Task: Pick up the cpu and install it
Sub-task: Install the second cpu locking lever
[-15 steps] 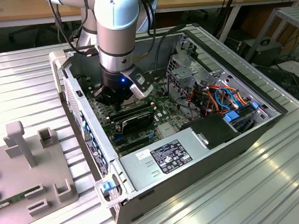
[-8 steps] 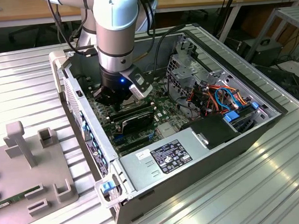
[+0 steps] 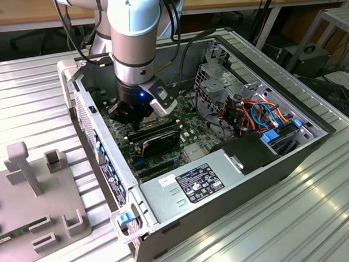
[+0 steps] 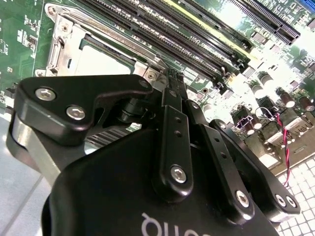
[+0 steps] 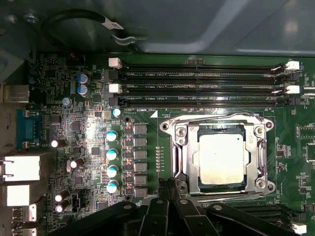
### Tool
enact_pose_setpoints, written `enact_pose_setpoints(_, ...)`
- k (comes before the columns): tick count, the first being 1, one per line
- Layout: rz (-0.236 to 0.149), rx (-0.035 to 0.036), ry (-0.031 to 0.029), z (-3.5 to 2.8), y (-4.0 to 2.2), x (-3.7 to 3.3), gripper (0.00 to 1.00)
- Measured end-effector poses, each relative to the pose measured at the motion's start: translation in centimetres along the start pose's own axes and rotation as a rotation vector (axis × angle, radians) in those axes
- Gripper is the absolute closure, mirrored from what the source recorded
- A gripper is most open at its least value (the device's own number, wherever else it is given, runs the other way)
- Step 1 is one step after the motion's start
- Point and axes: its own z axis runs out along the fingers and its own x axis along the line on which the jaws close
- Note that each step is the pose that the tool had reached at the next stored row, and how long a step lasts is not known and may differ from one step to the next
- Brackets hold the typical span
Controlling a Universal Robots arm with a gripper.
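We saw the cpu (image 5: 221, 159) lying flat inside the metal-framed socket (image 5: 180, 147) on the green motherboard (image 5: 88, 132), beside the long memory slots (image 5: 197, 88). The gripper (image 5: 171, 186) hung just over the socket's edge with its jaws pressed together, pinching nothing. In the exterior view the gripper (image 3: 134, 113) reached down into the open computer case (image 3: 238, 180) on the ribbed metal counter (image 3: 28, 93).

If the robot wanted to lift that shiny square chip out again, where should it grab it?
Probably by two opposite edges of the cpu, coming straight down from above. It lies flat inside the socket frame, so its silver top faces up and its sides sit low against the metal. The frame crowds the edges, so a pinch there looks tight. The pincer sits just beside the frame.
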Motion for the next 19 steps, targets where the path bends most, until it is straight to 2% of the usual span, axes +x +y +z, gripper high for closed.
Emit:
enact_pose_setpoints(10,0.0,0.0001,-0.0002,-0.01,-0.36,0.01,0.89)
enact_pose_setpoints(19,0.0,-0.0008,-0.0003,0.01,-0.22,0.01,0.89)
